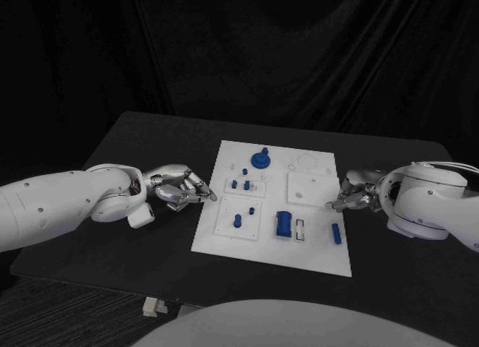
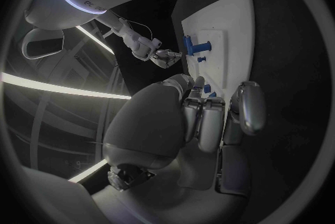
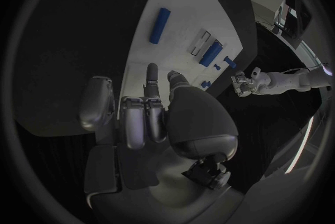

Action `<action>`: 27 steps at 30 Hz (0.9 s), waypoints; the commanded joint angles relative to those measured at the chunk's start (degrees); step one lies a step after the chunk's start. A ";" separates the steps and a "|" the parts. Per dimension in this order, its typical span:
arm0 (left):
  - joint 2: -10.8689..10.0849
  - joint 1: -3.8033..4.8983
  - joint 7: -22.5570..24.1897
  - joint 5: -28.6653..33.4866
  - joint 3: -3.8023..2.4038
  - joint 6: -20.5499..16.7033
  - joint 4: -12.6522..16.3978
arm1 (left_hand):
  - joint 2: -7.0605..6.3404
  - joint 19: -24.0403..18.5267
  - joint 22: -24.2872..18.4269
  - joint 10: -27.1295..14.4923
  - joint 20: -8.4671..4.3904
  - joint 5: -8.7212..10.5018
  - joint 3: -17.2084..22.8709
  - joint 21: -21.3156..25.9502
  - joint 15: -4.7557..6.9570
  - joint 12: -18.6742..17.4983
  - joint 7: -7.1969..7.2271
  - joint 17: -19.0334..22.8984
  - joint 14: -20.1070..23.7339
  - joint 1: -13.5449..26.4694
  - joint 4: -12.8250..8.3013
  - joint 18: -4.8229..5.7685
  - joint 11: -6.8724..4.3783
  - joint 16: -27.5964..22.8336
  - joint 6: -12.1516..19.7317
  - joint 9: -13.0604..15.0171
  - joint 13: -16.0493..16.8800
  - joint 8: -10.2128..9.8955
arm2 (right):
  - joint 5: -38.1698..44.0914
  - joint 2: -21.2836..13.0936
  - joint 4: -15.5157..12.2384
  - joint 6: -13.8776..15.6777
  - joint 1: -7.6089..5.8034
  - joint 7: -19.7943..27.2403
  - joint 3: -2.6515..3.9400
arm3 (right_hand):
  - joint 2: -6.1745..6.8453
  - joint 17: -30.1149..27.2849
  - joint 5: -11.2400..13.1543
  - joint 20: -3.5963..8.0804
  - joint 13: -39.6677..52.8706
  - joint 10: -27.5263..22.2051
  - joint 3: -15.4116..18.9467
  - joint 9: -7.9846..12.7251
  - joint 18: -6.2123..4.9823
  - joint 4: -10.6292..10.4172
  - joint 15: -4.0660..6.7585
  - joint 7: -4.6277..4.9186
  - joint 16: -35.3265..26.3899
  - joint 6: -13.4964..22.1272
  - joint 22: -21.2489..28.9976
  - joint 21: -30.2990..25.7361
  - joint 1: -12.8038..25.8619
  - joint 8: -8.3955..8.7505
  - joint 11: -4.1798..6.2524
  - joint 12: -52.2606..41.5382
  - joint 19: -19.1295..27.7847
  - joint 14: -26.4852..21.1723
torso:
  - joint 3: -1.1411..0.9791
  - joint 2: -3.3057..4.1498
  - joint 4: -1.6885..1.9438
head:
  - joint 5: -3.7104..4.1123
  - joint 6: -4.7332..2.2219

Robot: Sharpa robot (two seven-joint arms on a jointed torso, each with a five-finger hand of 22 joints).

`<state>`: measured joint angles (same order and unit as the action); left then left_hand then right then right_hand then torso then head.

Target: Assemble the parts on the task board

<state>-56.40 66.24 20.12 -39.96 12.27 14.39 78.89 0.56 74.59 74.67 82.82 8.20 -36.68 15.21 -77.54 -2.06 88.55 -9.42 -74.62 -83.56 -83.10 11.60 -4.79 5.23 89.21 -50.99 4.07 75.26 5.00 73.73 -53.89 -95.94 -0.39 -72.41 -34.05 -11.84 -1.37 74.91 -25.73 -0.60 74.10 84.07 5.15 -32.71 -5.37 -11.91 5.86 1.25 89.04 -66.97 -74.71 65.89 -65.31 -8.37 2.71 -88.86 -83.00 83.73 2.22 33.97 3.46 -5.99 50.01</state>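
Observation:
The white task board (image 1: 272, 250) lies in the middle of the black table. On it are a round blue part (image 1: 261, 159), several small blue pegs (image 1: 248, 186), a thick blue cylinder (image 1: 285, 225) and a thin blue rod (image 1: 335, 232). My left hand (image 1: 182, 186) hovers at the board's left edge, fingers curled in, and I see nothing in them. My right hand (image 1: 356, 192) hovers at the board's right edge, fingers also curled, fingertips well above the board. The right wrist view shows my right hand (image 3: 150, 115), the rod (image 3: 159, 25) and the cylinder (image 3: 211, 52). The left wrist view shows my left hand (image 2: 209, 118) beside the board (image 2: 237, 23).
Bare black table (image 1: 145, 144) surrounds the board on all sides, with a dark curtain behind. Both white forearms reach over the table at its left and right sides.

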 commanded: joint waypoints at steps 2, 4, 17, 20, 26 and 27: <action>0.00 -0.09 0.44 0.35 -0.03 0.32 0.13 | 1.07 0.53 7.03 7.18 0.26 -1.16 2.13 0.18 -0.08 1.45 -0.16 -15.38 -6.44 0.63 -0.51 0.56 -0.15 0.79 -0.37 0.18 14.74 1.09 | 3.86 0.16 0.32 -2.95 -0.06 -1.70 0.02 | 0.17 15.09 0.79 0.38 15.90 5.93 0.86 -0.58 0.76 -0.09 0.49 -0.41 0.96 -1.43 -9.24 0.45 -1.21 -1.67 0.23 -1.14 -0.47 6.27 | 0.00 0.10 0.02 | 0.03 -0.01; 0.00 -0.09 0.44 0.35 -0.03 0.32 0.13 | 1.07 0.53 7.03 7.18 0.26 -1.16 2.13 0.18 -0.08 1.45 -0.16 -15.38 -6.44 0.63 -0.51 0.56 -0.15 0.79 -0.37 0.18 14.74 1.09 | 4.23 0.24 0.39 -3.47 -0.03 -1.78 0.02 | 0.18 15.09 1.20 0.44 15.90 5.93 0.97 -0.67 0.74 -0.25 0.54 -0.46 0.96 -1.54 -9.22 0.38 -1.06 -1.84 0.28 -1.14 -0.46 6.27 | 0.02 0.09 0.06 | 0.04 -0.01; 0.16 -0.09 0.25 0.35 -0.03 0.53 -0.02 | 1.07 0.53 7.03 7.18 0.26 -1.16 2.13 0.18 -0.08 1.45 -0.16 -15.38 -6.44 0.63 -0.51 0.56 -0.15 0.79 -0.37 0.18 14.74 1.09 | 8.45 0.52 0.65 -8.70 0.43 -2.53 0.01 | -1.20 15.09 12.94 1.22 15.90 5.93 4.72 -0.52 0.80 -4.59 1.39 -1.69 0.96 -6.44 -9.27 0.68 6.14 -3.72 1.33 -1.14 -0.59 6.27 | 0.03 0.05 0.11 | 0.53 -0.01; 0.28 -0.10 0.22 0.35 -0.03 0.64 -0.11 | 1.07 0.53 7.03 7.18 0.26 -1.16 2.13 0.18 -0.08 1.45 -0.16 -15.38 -6.44 0.63 -0.51 0.56 -0.15 0.79 -0.37 0.18 14.74 1.09 | 8.97 0.62 0.72 -9.92 0.72 -2.65 0.01 | -1.74 15.09 14.52 1.49 15.90 5.93 5.28 -0.32 1.04 -4.50 1.70 -2.06 0.96 -7.91 -9.62 2.01 7.30 -4.02 1.63 -1.14 -1.02 6.27 | 0.01 0.10 0.05 | 0.63 -0.01; 0.38 -0.10 0.20 0.35 -0.03 0.76 -0.12 | 1.07 0.53 7.03 7.18 0.26 -1.16 2.13 0.18 -0.08 1.45 -0.16 -15.38 -6.44 0.63 -0.51 0.56 -0.15 0.79 -0.37 0.18 14.74 1.09 | 9.28 1.01 0.98 -11.31 1.25 -2.77 0.01 | -1.83 15.09 13.29 1.66 15.90 5.93 5.16 0.49 1.06 -3.79 1.80 -2.02 0.96 -7.75 -9.63 2.12 6.21 -3.28 1.66 -1.14 -1.06 6.27 | 0.00 0.06 -0.01 | 0.53 -0.01; 0.38 -0.10 0.19 0.35 -0.03 0.76 -0.12 | 1.07 0.53 7.03 7.18 0.26 -1.16 2.13 0.18 -0.08 1.45 -0.16 -15.38 -6.44 0.63 -0.51 0.56 -0.15 0.79 -0.37 0.18 14.74 1.09 | 9.30 1.07 1.03 -11.40 1.35 -2.78 0.01 | -1.83 15.09 12.78 1.67 15.90 5.93 5.12 0.72 1.06 -3.59 1.80 -2.00 0.96 -7.70 -9.63 2.10 5.87 -3.07 1.64 -1.14 -1.05 6.27 | 0.00 0.06 -0.01 | 0.53 -0.01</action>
<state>-56.10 66.24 19.99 -39.96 12.27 14.44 78.73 0.56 74.59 74.67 82.83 8.20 -36.68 15.21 -77.54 -2.06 88.55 -9.42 -74.62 -83.56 -83.10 11.60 -4.79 5.23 89.21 -50.99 4.07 75.26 5.00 81.47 -52.85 -95.00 -9.30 -71.26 -35.39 -11.84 -3.54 74.91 -11.98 0.92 74.10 83.91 9.18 -32.61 -5.36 -15.64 7.43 -0.89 89.04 -74.23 -74.71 66.60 -59.33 -11.21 3.92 -88.86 -83.54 83.60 2.24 34.04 3.49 -5.43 50.01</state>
